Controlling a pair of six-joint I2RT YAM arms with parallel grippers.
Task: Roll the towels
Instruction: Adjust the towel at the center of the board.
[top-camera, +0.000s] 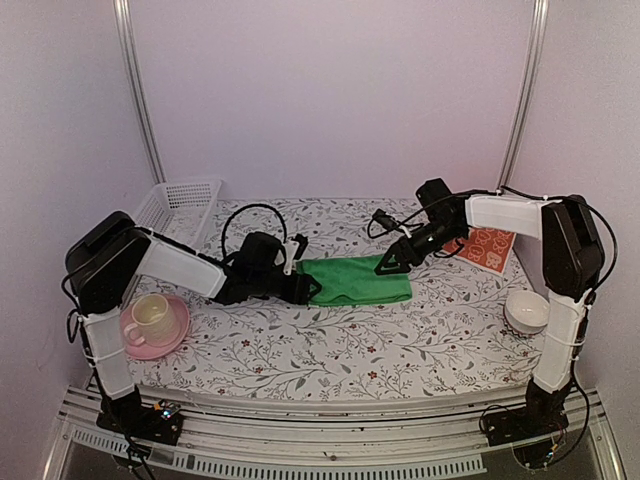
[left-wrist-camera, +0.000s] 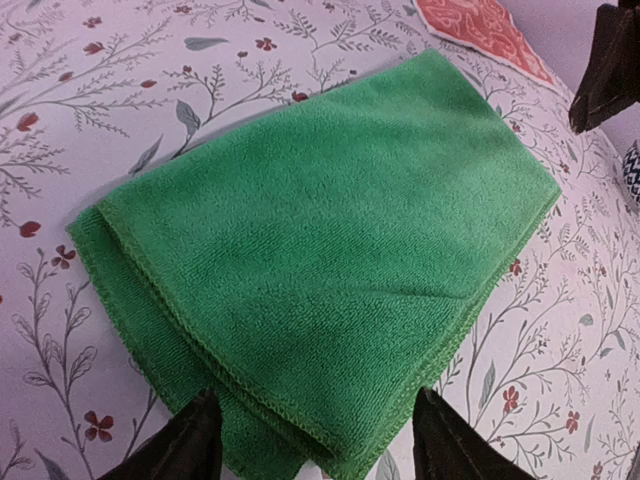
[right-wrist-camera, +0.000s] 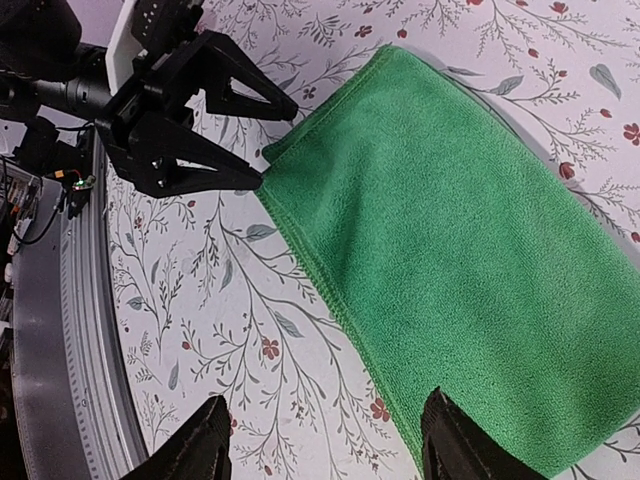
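1. The top external view looks down from high above the table's (top-camera: 330, 345) near edge, facing the back wall, and is far enough off to hold the whole tabletop.
2. The left wrist view sits low and close over the green towel (left-wrist-camera: 330, 250), facing the right gripper (left-wrist-camera: 603, 75) and the orange-red towel (left-wrist-camera: 480, 30).
3. The right wrist view, equally close, faces back toward the left gripper (right-wrist-camera: 280, 145).
4. All 3 views share the green towel.
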